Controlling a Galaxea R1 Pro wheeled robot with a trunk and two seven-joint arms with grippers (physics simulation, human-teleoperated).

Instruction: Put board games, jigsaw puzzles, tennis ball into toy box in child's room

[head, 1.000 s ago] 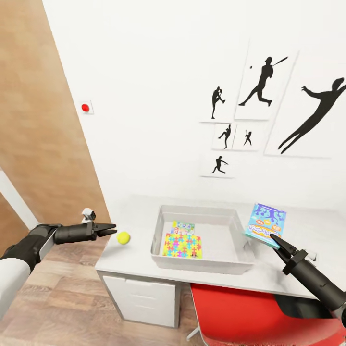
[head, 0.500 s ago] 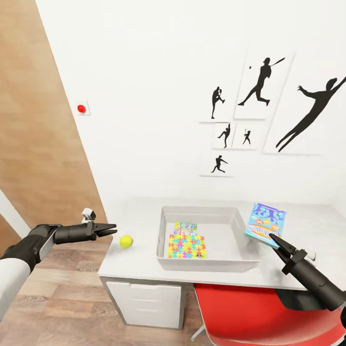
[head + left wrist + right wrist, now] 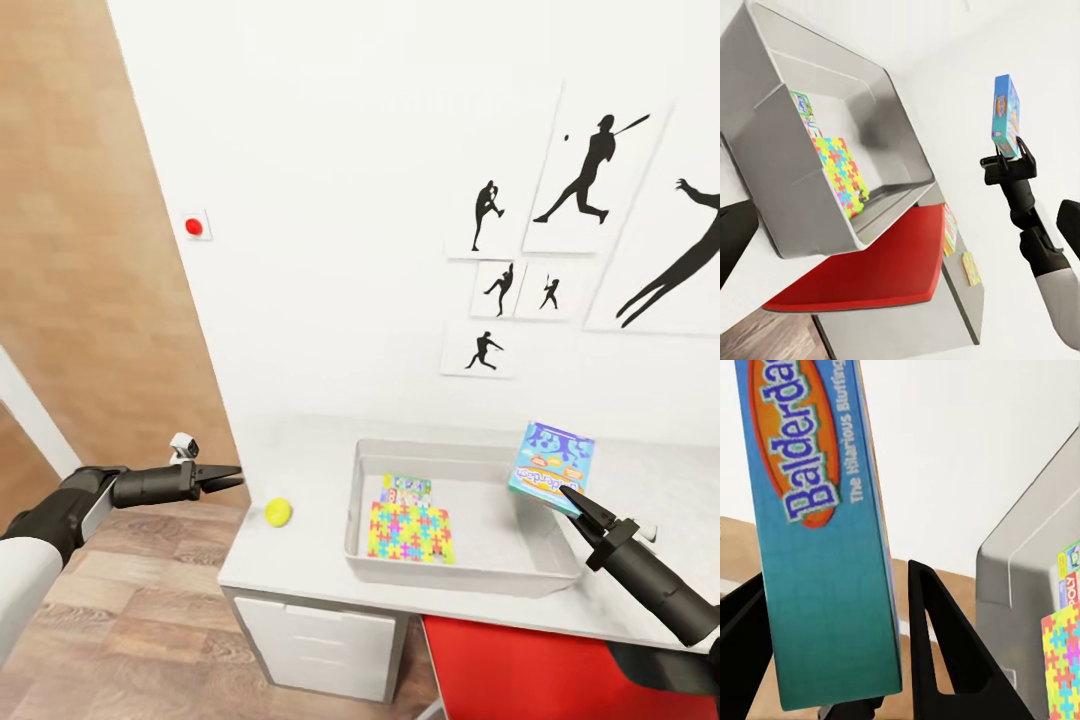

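The grey toy box [image 3: 455,451] stands on the pale table [image 3: 305,462]. Inside it lie a jigsaw puzzle [image 3: 410,531] with a bright multicoloured lid and a smaller flat box [image 3: 405,489] behind it. The yellow-green tennis ball [image 3: 278,512] rests on the table left of the box. My left gripper [image 3: 236,476] hovers open off the table's left end, level with the ball. My right gripper [image 3: 572,497] is shut on a blue board game [image 3: 552,467], held upright above the box's right rim. The right wrist view has the game [image 3: 817,525] between the fingers [image 3: 937,645] beside the box wall [image 3: 1027,585].
A red chair [image 3: 520,670] is tucked under the table, next to a white drawer unit [image 3: 320,640]. Black silhouette posters [image 3: 590,170] hang on the white wall behind. A wood-coloured panel [image 3: 80,250] and plank floor [image 3: 130,640] lie to the left.
The whole view has shifted, so table, toy box and ball sit further right in the picture. Both arms keep their pose and the board game stays gripped.
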